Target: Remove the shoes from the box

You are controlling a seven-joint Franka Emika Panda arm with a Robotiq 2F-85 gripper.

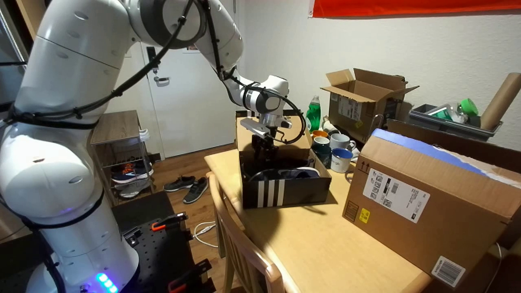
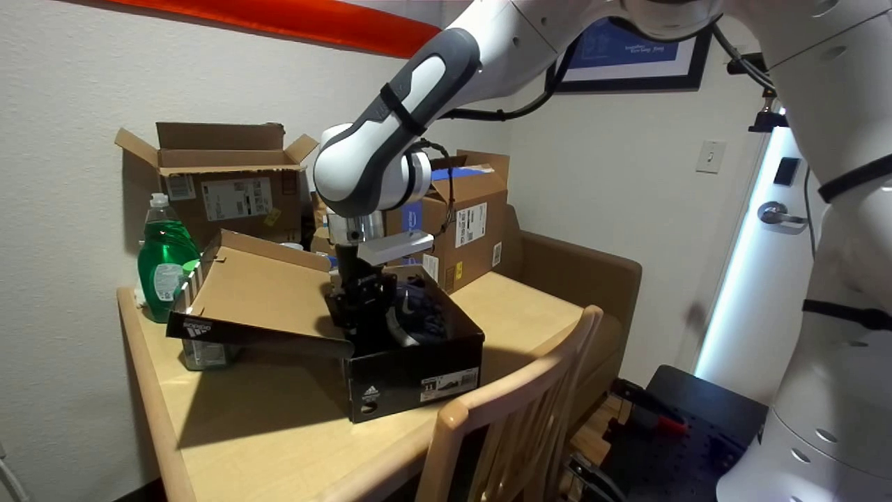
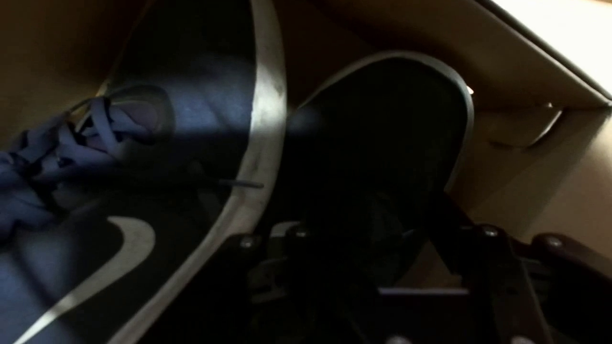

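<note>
The black box with three white stripes stands open on the table, its tan-lined lid tipped back. Two dark shoes with whitish sole edges lie inside. One shoe, with laces and a pale swoosh, fills the left of the wrist view; it also shows in both exterior views. The second shoe lies beside it, toe up-frame. My gripper is down inside the box, fingers apart on either side of the second shoe. It is too dark to tell whether they touch it.
Several mugs and a green soap bottle stand close to the box. A large brown carton and a carton with raised flaps stand on the table. A wooden chair is at the table's edge.
</note>
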